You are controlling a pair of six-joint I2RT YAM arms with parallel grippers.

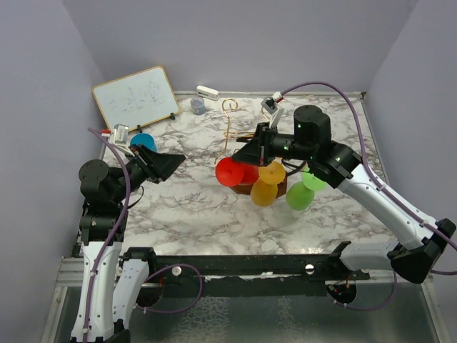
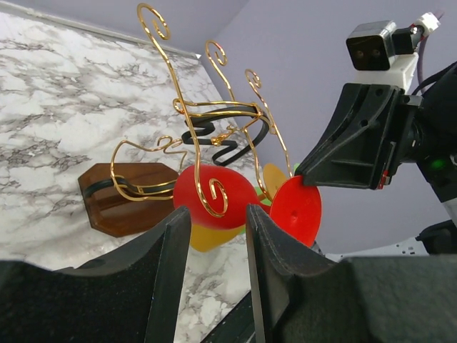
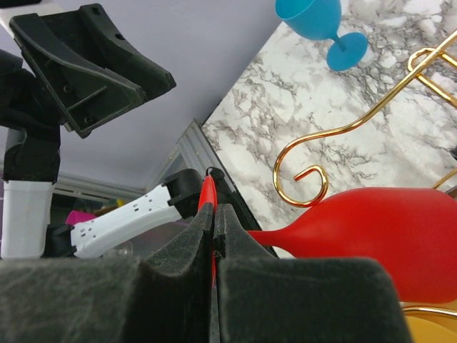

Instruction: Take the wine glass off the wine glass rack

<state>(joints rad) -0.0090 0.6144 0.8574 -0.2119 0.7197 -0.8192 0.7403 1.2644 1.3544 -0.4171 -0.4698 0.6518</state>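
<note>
The right tool [image 3: 214, 214] is pinched almost closed on the thin edge of the foot of the red wine glass [image 3: 371, 239]. The bowl lies out to the side of its fingers, and a curled hook of the wine glass rack [image 3: 303, 179] sits just beside the stem. I'd say the way to do this well is to ease the foot along the wire towards the hook's open end, keeping the glass level. A sideways tug could drag or tip the stand. The left tool [image 2: 216, 218] hangs open and empty, facing the rack from well off.
</note>
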